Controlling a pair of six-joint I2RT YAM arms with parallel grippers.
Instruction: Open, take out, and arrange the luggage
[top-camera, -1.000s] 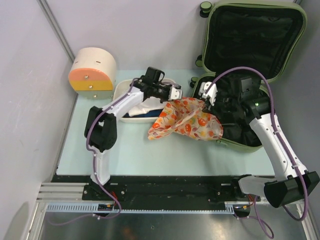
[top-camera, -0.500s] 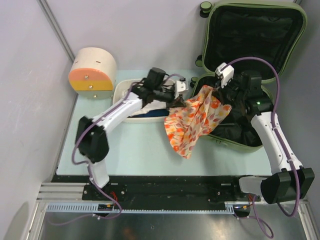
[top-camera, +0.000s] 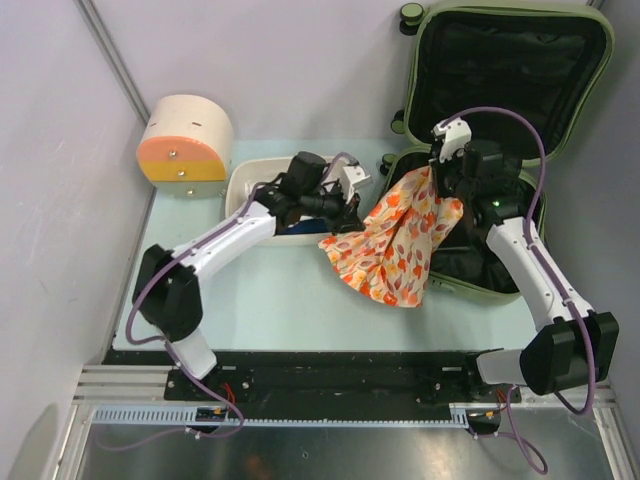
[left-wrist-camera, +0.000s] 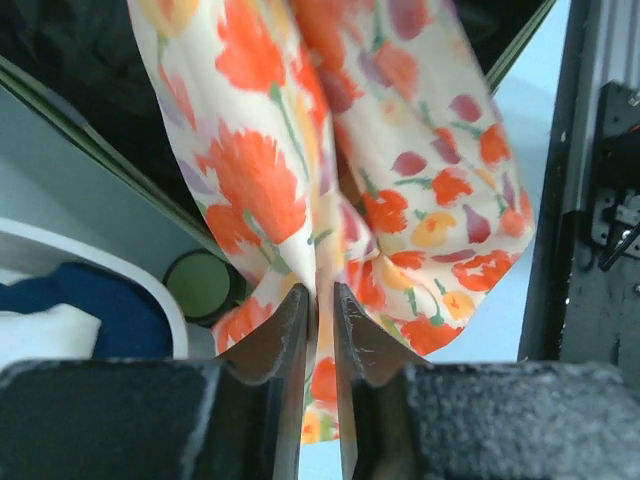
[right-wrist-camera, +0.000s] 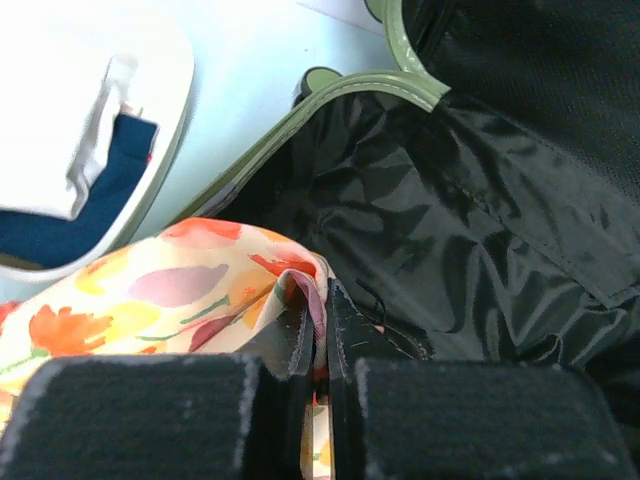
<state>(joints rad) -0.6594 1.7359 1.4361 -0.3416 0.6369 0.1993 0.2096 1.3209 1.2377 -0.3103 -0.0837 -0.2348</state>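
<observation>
The olive-green luggage (top-camera: 510, 70) lies open at the back right, lid upright, black lining (right-wrist-camera: 480, 200) showing. An orange-flowered cloth (top-camera: 390, 245) hangs from my right gripper (top-camera: 437, 172) over the case's front rim and the table. The right wrist view shows that gripper (right-wrist-camera: 318, 290) shut on a fold of the cloth (right-wrist-camera: 170, 290). My left gripper (top-camera: 350, 205) is at the cloth's upper left edge. In the left wrist view its jaws (left-wrist-camera: 320, 290) stand a narrow way apart, with a fold of the cloth (left-wrist-camera: 400, 150) pinched in the gap. A luggage wheel (left-wrist-camera: 200, 285) sits beside them.
A white tub (top-camera: 245, 185) holding blue and white clothes stands left of the luggage, under the left arm. A round cream drawer box (top-camera: 185, 140) with an orange front stands at the back left. A black rail (top-camera: 330, 370) runs along the table's near edge.
The cloth still hangs from the right gripper. The left gripper's jaws, shut on the cloth before, have parted a little and the arm has drawn toward the table's near edge.
</observation>
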